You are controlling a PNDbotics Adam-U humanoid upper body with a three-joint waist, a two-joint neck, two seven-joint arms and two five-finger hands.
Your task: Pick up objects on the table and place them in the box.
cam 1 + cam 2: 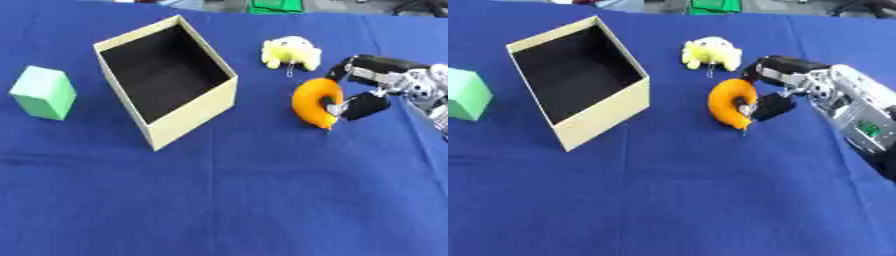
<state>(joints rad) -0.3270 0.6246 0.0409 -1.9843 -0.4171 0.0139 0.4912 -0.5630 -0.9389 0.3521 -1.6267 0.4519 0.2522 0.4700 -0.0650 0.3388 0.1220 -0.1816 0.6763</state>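
A blue table [219,200] holds an open tan box [166,82] at left centre, its inside dark. Right of it, the robot's right hand [785,87] reaches in from the right edge, fingers and thumb pinching an orange ring [732,103] (upright, its lower edge at the cloth). A yellow plush [291,52] lies just behind the ring. A green block [44,92] stands left of the box.

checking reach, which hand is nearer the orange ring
Right. The right hand is curled round the orange ring, pinching its right side. The left hand shows in neither view.
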